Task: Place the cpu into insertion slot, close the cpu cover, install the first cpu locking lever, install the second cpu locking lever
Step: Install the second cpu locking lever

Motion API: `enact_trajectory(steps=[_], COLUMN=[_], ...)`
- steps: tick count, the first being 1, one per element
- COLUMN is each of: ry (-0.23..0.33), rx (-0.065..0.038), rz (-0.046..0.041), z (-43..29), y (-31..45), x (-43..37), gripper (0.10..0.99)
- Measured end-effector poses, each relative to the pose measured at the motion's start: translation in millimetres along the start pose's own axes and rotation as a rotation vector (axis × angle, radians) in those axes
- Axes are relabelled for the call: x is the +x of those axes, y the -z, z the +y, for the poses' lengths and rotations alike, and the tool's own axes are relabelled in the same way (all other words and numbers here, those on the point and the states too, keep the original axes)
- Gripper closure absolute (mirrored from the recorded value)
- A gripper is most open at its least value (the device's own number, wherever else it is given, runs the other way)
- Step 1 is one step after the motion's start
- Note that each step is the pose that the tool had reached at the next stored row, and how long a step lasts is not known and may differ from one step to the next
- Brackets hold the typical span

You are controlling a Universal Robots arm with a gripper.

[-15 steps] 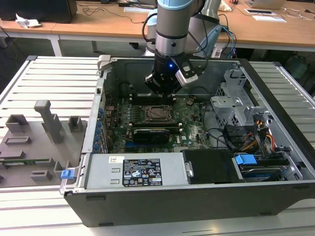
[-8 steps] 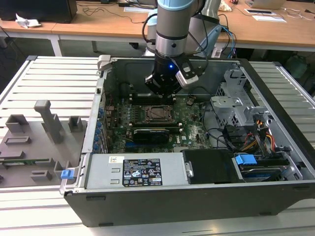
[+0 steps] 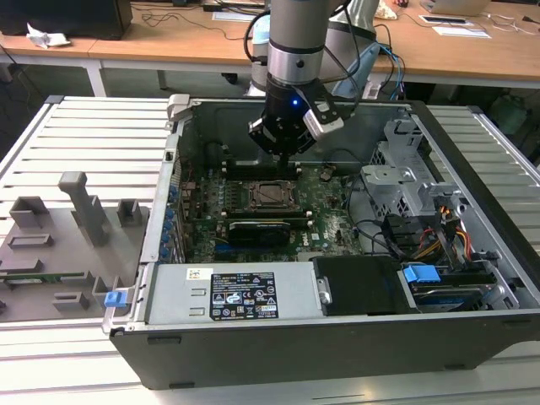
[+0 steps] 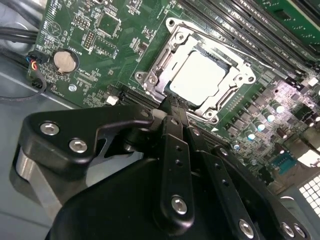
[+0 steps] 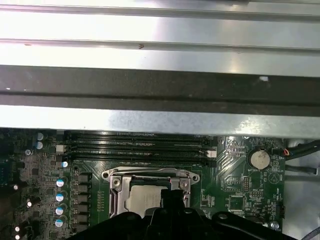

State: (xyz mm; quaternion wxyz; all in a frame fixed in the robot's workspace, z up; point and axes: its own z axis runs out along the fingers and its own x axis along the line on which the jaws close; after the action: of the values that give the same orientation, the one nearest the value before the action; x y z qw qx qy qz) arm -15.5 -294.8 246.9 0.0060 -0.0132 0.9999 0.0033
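Observation:
The cpu (image 4: pixel 200 77), a pale square chip, lies in the insertion slot (image 3: pixel 272 194) on the green motherboard. The cpu cover (image 4: pixel 239 75), a silvery metal frame, lies flat around it, with the chip showing through its window. My gripper (image 4: pixel 172 102) is shut, and its black fingertips come together at the socket's edge, right beside the cover frame. In the first wrist view the gripper (image 5: pixel 172 194) overlaps one side of the cpu (image 5: pixel 141 197). In the exterior view the gripper (image 3: pixel 285 159) hangs just behind the socket inside the open computer case. Whether the tips touch a lever I cannot tell.
Long black memory slots (image 5: pixel 135 147) run beside the socket. A black expansion card (image 3: pixel 257 229) lies in front of it, and a coin battery (image 4: pixel 65 61) sits on the board. A metal drive cage (image 3: pixel 405 181), cables (image 3: pixel 439 236) and the power supply (image 3: pixel 236 295) crowd the case. Grey fixtures (image 3: pixel 76 211) stand outside it.

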Motion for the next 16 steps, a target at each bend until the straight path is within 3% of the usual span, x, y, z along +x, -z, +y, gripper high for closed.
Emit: enact_trajectory(steps=[5,11,16], ry=[0.0,0.0,0.0], rx=[0.0,0.0,0.001], rz=[-0.0001,0.0,0.0], z=[-3.6,-4.5,-9.2], y=[-0.1,8.1,8.5], x=[0.1,0.0,0.1], gripper=[0.98,0.98,0.98])
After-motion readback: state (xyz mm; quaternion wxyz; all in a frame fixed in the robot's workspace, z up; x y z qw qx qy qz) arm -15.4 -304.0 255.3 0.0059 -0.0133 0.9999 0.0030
